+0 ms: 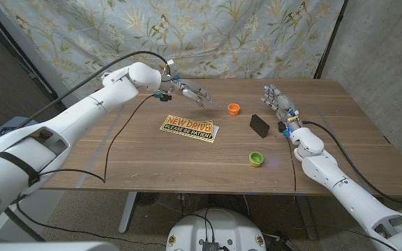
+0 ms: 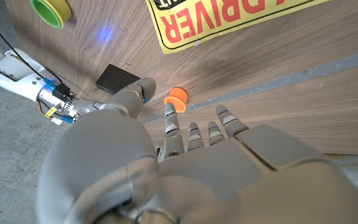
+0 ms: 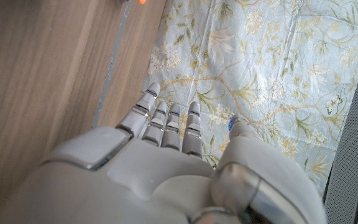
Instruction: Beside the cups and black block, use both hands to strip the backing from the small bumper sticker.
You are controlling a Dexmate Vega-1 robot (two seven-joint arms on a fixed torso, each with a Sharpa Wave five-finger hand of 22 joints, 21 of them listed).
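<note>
Yellow bumper sticker (image 1: 189, 127) lying flat mid-table, just left of black block (image 1: 259, 125), backing partly peeled at the right end. Left hand (image 1: 187, 92) hovering beyond it, right hand (image 1: 278, 102) by the block, both spread, holding nothing. Rest of peel left.

Makeshift lab corner, wooden table (image 1: 187, 157), floral cloth backdrop (image 1: 208, 35) hung on black poles, bare grey wall (image 1: 382, 42)

Bumper sticker (image 2: 229, 22) cut by the frame edge; green cup (image 2: 50, 11) perhaps likewise.
</note>
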